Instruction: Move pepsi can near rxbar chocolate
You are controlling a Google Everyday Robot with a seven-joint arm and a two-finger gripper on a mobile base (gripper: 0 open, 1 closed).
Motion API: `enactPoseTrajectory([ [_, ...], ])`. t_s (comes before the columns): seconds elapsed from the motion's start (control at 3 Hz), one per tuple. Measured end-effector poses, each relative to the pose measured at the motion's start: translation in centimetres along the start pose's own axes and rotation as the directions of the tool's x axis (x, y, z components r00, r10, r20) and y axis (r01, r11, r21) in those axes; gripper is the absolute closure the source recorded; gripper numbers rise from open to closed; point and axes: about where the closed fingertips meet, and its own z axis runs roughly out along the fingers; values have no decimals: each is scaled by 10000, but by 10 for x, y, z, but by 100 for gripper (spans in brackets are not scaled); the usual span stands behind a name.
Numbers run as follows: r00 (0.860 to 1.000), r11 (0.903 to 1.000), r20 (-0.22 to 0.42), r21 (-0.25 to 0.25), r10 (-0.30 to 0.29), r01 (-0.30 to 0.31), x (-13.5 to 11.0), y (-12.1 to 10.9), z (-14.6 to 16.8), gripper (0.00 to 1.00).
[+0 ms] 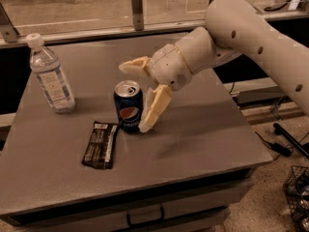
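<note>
Your gripper (133,98) stood spread wide, its fingers flanking the upright pepsi can (128,112), which sat just beside the rxbar chocolate (101,144).

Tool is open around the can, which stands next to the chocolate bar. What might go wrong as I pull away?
1. The open tool straddles the can, and its front finger looks close against the can's side; a sideways retreat may tip the upright can.
2. The can stands right at the edge of the chocolate bar, so a nudge that way could shove the bar or topple the can onto it.
Lifting straight up looks safer.
</note>
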Motion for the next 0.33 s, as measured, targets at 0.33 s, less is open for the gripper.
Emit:
enactPoseTrajectory([
  [0.33, 10000, 10000, 0, -1, -1, 1, 0, 0, 0, 0],
])
